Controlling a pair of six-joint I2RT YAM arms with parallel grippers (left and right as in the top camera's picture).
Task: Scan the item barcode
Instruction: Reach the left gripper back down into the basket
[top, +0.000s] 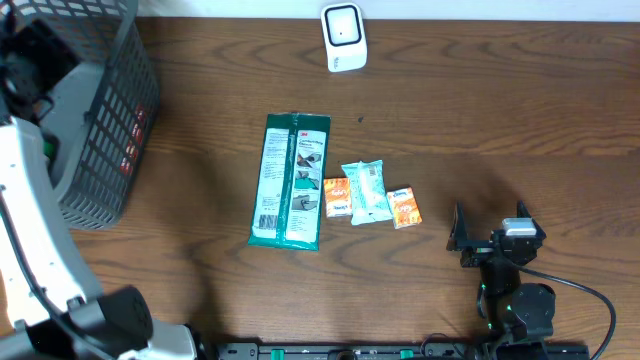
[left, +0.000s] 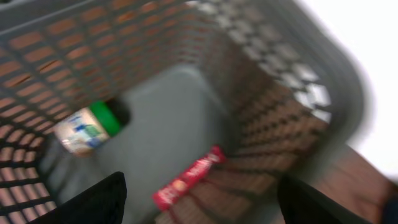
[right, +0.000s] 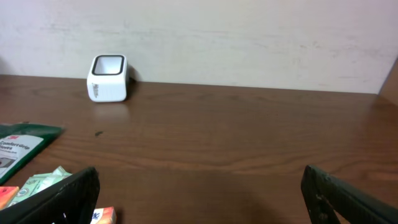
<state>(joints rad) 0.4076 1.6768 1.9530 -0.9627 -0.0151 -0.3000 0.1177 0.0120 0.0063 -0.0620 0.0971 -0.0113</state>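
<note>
My left claw (left: 202, 202) hangs over the basket (left: 280, 81) with its 2 fingers wide apart. It holds nothing and touches nothing. Below it, on the basket floor, lie a small bottle with a green cap (left: 87, 127) and a red packet (left: 186, 177). I think the basket is where things go once they are scanned, so those 2 look done.

My right claw (right: 202, 199) is wide apart too, and empty. It sits low near the front edge of the table (right: 249, 143), facing the white scanner (right: 109, 78) at the far edge. I think it waits there to keep out of the way.

The things left to scan lie in the middle of the table, between the scanner and me. There is a long green pack (top: 290, 180), lying flat. Just beside it are 3 small ones in a row: an orange packet (top: 337, 197), a pale green pack (top: 366, 190) and another orange packet (top: 404, 206). They sit close together, and the pale one seems to touch both orange ones. No claw is near them yet, so I guess the next job is to pick 1 up.
</note>
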